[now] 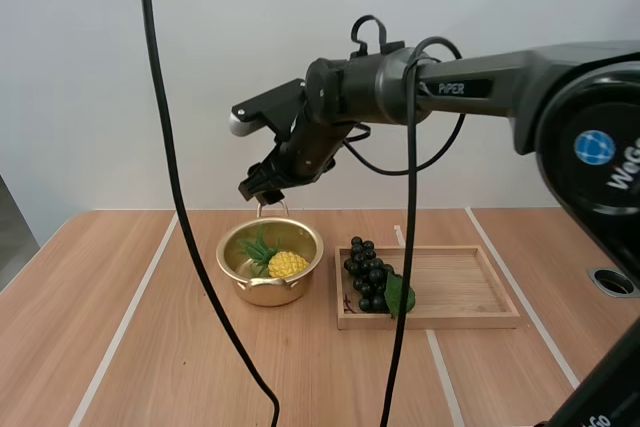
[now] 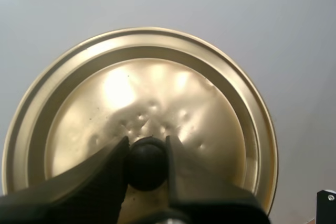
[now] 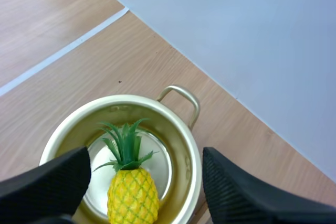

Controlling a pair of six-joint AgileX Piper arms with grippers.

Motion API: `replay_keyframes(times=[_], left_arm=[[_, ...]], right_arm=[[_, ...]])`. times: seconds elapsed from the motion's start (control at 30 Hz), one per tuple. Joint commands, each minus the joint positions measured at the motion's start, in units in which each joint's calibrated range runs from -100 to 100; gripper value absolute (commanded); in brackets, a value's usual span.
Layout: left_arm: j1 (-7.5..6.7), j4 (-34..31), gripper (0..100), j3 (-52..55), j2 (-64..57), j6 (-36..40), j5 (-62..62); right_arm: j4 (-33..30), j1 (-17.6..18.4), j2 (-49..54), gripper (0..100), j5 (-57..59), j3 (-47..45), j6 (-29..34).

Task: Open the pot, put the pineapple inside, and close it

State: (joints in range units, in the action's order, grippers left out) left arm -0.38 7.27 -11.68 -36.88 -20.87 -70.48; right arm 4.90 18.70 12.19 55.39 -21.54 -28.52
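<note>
- One gold pot point(image 1: 262, 292) stood open on the desk point(image 1: 110, 297), just left of the tray. One loop handle point(image 3: 181, 98) showed at its far rim.
- One pineapple point(image 1: 284, 264) lay inside the pot on its bottom, with its green crown point(image 3: 125, 142) pointing toward that handle.
- One gold lid point(image 2: 157, 72) was off the pot, held by the left tool point(image 2: 146, 145). That tool's two fingers pinched the lid's black knob point(image 2: 146, 167) between them.
- The right tool point(image 1: 262, 185) hung above the pot's far rim and touched nothing. Its two fingers point(image 3: 47, 182) stood wide apart, and the pineapple showed between them.
- One wooden tray point(image 1: 460, 282) lay on the desk just right of the pot. One bunch of dark grapes point(image 1: 366, 272) with a green leaf point(image 1: 400, 295) sat at the tray's left end, near the pot.
- The right arm point(image 1: 500, 77) reached in from the right, passing over the tray. The right tool above the far rim was the one thing over the pot's mouth.
</note>
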Motion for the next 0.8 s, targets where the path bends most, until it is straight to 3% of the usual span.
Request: replay_keyframes(times=[0.0, 0.3, 0.33, 0.37, 0.47, 0.5, 0.77], left_arm=[[0.11, 0.35, 0, -0.12, 0.07, 2.8, 0.89], [0.11, 5.82, 0, 1.98, 0.07, 3.57, -3.21], [0.11, 6.94, 0, 2.69, 0.07, 3.57, -3.44], [0.11, 7.88, 0, 3.35, 0.07, 3.57, -3.67], [0.11, 11.4, 0, 7.09, 0.07, 3.47, -3.67], [0.11, 12.17, 0, 8.28, 0.07, 3.09, -3.67], [0.11, 15.55, 0, 22.92, 0.07, -0.91, -0.22]], right_arm=[[-0.83, -2.24, 4.77, 100, 1.72, -0.05, 0.58], [1.9, -16.16, 17.81, 100, 3.7, -0.05, 2.02], [2.0, -17.38, 19.56, 94, 4.24, -0.05, 2.02], [2.14, -18.21, 21.32, 79, 5.23, -0.05, 2.11], [1.82, -20.5, 25.95, 14, 8.69, -0.05, 4.18], [1.7, -21.18, 27.47, 0, 9.94, -0.05, 5.21], [-0.77, -23.07, 35.28, 0, 20.53, -0.19, 7.23]])
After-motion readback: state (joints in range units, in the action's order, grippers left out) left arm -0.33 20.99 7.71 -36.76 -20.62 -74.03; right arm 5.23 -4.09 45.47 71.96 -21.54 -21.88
